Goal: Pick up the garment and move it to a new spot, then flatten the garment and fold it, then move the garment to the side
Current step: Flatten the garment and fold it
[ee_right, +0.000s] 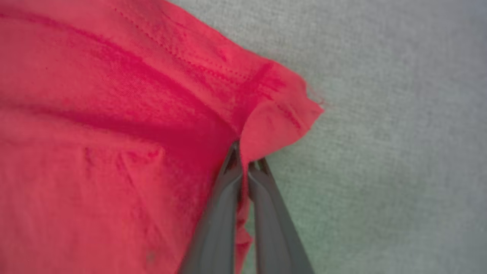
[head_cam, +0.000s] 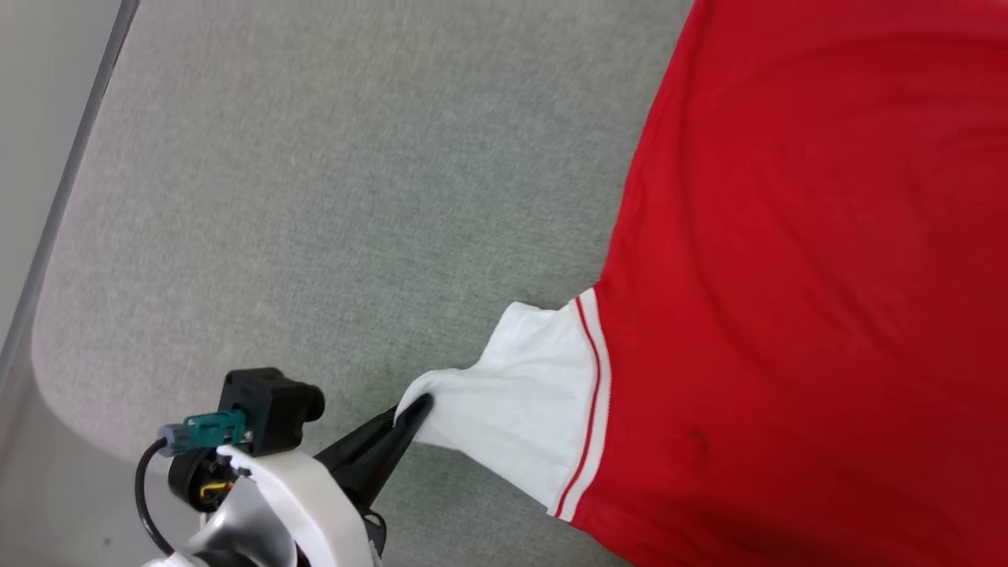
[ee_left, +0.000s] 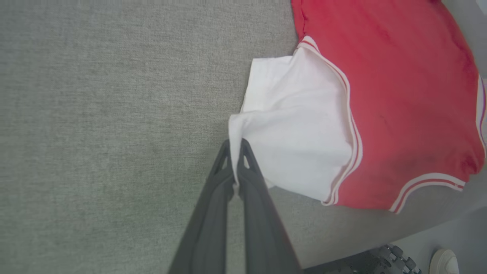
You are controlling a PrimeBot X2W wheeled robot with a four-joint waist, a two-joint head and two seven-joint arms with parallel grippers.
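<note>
The garment [head_cam: 803, 260], a red jersey shirt, lies spread on the grey table with its plain red side up; no lettering shows. Its white sleeve [head_cam: 520, 402], joined by a red-white striped seam, stretches toward the lower left. My left gripper [head_cam: 409, 411] is shut on the sleeve's tip, and in the left wrist view the left gripper [ee_left: 236, 146] pinches the white sleeve [ee_left: 296, 137] edge between its dark fingers. In the right wrist view my right gripper [ee_right: 243, 154] is shut on a red hem corner of the garment [ee_right: 114, 125], fabric folded around the fingertips.
The grey felt table surface [head_cam: 315, 197] runs to a rounded edge at the left [head_cam: 47, 260]. The left wrist view has the table edge [ee_left: 399, 236], the robot's dark base [ee_left: 380, 258] and a white shoe on the floor [ee_left: 443, 262].
</note>
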